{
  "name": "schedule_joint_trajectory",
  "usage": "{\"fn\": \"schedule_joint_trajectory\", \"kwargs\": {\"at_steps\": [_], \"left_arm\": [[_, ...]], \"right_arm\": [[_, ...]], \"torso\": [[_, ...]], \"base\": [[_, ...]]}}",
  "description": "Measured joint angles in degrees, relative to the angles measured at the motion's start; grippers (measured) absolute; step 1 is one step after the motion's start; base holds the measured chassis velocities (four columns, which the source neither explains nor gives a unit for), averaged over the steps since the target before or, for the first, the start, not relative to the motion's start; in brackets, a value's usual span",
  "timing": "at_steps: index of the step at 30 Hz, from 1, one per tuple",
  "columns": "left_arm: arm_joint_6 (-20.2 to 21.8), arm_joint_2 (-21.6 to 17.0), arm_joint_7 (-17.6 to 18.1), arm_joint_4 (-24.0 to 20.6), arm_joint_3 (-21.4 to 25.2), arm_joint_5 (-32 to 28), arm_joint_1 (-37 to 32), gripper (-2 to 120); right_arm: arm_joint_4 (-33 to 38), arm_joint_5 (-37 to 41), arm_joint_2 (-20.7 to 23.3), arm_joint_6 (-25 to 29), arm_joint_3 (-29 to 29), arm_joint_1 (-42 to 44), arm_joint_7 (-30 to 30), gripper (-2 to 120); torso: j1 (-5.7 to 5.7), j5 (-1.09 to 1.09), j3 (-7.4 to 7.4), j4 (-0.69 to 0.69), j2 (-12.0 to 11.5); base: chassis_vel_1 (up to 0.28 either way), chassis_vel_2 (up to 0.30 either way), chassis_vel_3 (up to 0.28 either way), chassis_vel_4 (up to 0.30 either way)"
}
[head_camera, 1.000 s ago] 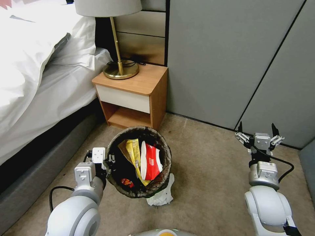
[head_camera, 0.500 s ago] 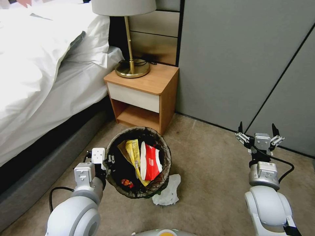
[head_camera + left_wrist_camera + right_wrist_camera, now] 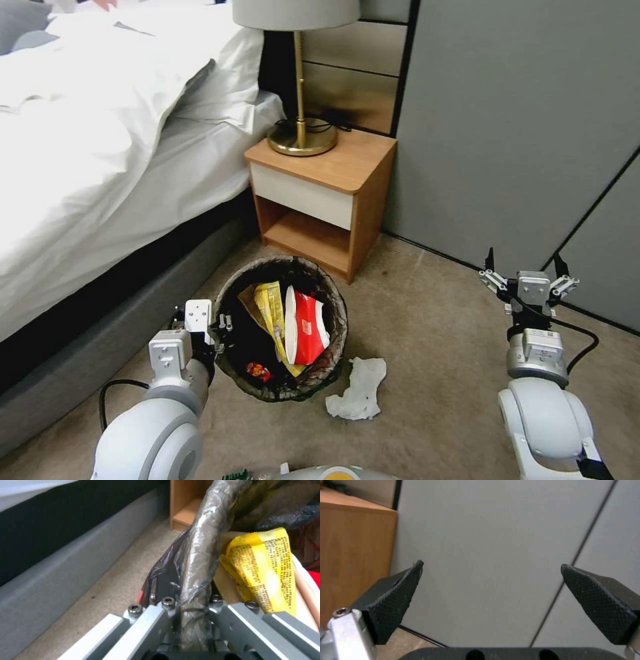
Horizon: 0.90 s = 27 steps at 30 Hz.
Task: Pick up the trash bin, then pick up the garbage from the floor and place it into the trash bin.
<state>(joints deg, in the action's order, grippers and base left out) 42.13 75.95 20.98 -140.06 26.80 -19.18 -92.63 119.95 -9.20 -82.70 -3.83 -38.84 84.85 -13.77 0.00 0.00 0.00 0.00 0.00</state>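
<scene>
Lying on the carpet just right of the bin (image 3: 283,327), the white paper (image 3: 359,390) sits between the two arms, its long axis running away from the robot, and it looks nearer the left gripper than the free right one (image 3: 524,263), whose jaws stand wide apart and empty up by the wall. The left gripper (image 3: 217,328) is clamped on the bin's bagged rim, with yellow and red wrappers inside

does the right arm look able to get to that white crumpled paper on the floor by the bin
Probably yes. The right gripper is open and holds nothing, and bare carpet lies between it and the white paper, which sits apart from the trash bin. The left gripper grips the bin's rim.
</scene>
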Motion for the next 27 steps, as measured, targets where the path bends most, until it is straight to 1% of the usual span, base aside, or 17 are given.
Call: {"fn": "schedule_joint_trajectory", "kwargs": {"at_steps": [27], "left_arm": [[0.00, 0.09, -0.15, 0.45, 0.05, 0.08, 0.14, 0]], "right_arm": [[-0.32, 0.01, 0.55, -0.02, -0.08, -0.02, 0.84, 100]], "torso": [[0.00, 0.00, 0.00, 0.01, 0.00]], "base": [[0.050, 0.060, 0.055, 0.048]]}}
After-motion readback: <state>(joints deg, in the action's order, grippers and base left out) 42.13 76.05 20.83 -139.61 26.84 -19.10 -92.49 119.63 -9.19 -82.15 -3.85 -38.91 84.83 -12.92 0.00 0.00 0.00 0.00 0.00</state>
